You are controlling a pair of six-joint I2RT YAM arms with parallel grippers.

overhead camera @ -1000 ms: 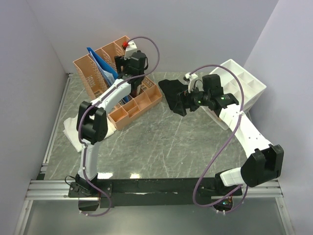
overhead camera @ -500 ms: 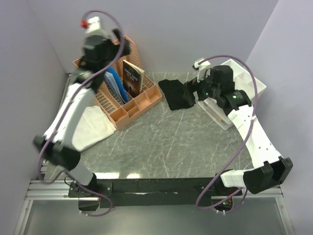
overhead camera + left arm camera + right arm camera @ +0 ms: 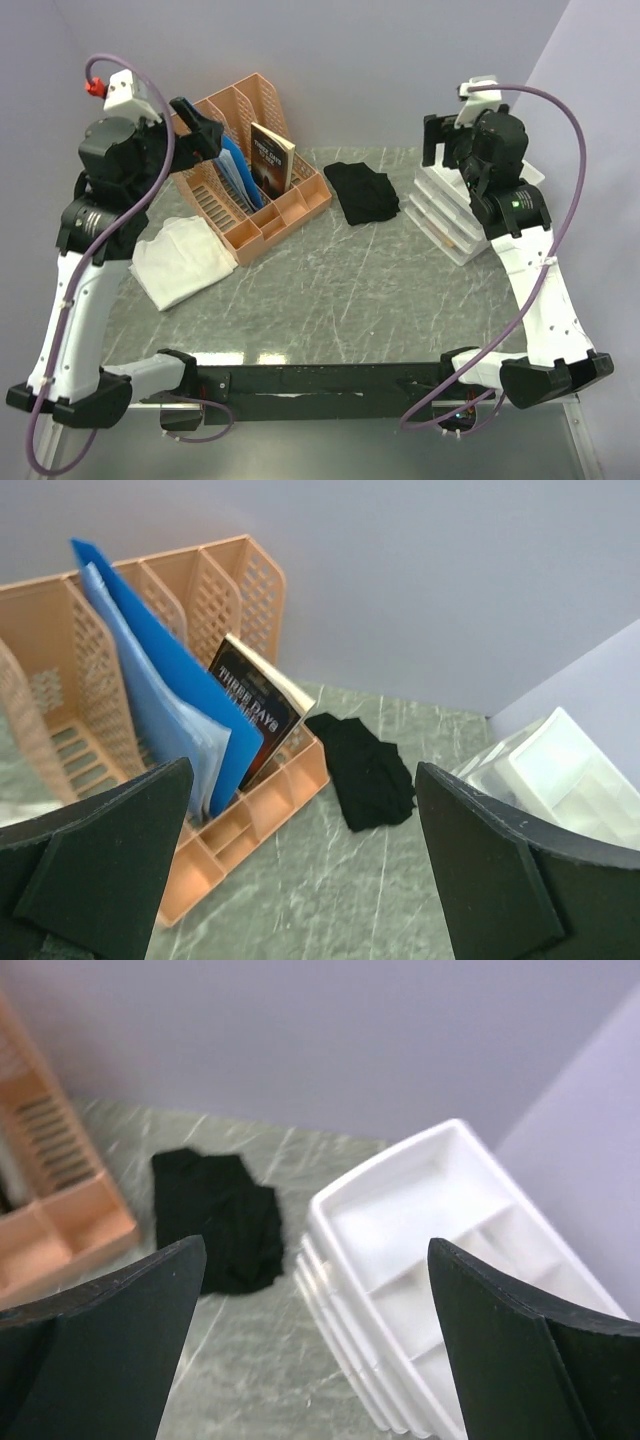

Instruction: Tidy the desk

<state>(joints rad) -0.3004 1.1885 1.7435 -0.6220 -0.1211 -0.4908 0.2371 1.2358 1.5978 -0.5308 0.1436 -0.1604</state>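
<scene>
**Both arms raised and empty; two cloths lie loose**

Nearest the arm bases, the desk (image 3: 330, 300) is the grey-green marbled top that fills the middle of the overhead view and runs back to the wall, with everything else standing or lying on it. The left gripper (image 3: 302, 768) hangs high over the left side with its jaws spread wide and nothing between them. The right gripper (image 3: 316, 1243) is also spread wide and empty, up over the right side.

Below the left arm, a crumpled white cloth (image 3: 183, 260) lies flat on the marble, just beside the near corner of the peach organizer (image 3: 285, 212). The organizer holds the blue folders (image 3: 232, 172) and a dark-covered book (image 3: 271, 157), which leans in its slot (upright enough to count as filed). Further back, a black cloth (image 3: 364, 192) lies bunched between the organizer and the stack of white trays (image 3: 450, 222).

The two cloths look like what remains to tidy. Each arm should probably take the cloth on its own side. It should descend straight down onto a raised fold rather than a flat edge, so the fingers gather fabric instead of scraping marble. For the black cloth, approach its middle, away from the tray rim and the organizer's front compartments. Lift well clear before travelling, because limp cloth trails and could snag on either neighbour.
</scene>
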